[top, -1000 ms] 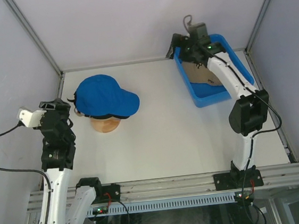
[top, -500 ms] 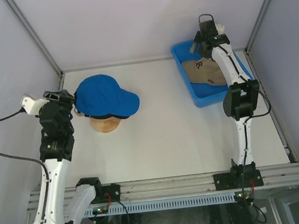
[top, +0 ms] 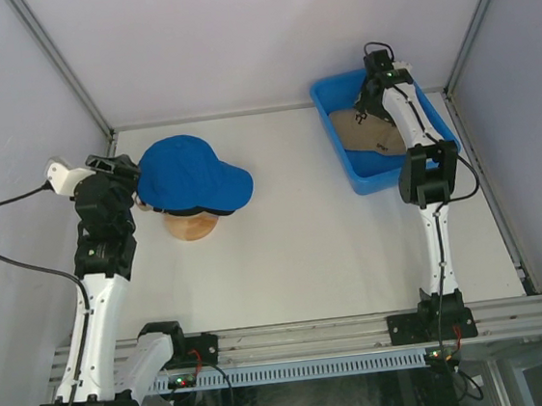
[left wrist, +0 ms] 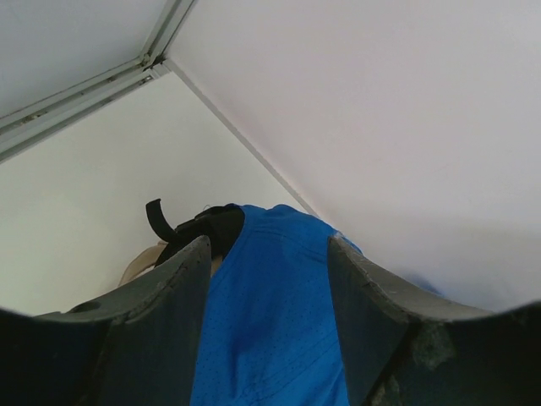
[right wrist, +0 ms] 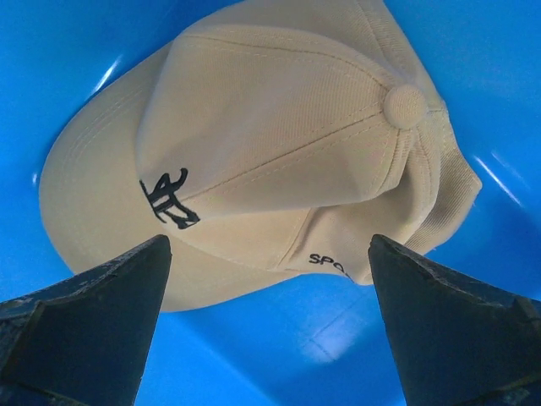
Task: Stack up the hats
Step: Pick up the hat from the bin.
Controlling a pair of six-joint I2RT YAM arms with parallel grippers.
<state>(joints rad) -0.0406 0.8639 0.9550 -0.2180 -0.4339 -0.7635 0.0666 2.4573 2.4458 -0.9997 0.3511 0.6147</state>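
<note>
Light falls soft and even from above. The table (top: 305, 248) is bright white, with only a faint shadow under the blue cap (top: 185, 173). At my left wrist, my left fingers (left wrist: 152, 338) are dark, close and blurred. At my right, the tan cap (right wrist: 270, 144) is sharp, the bin (right wrist: 279, 347) carries small glare streaks, and my right fingers (right wrist: 84, 330) look dark and soft-edged.
</note>
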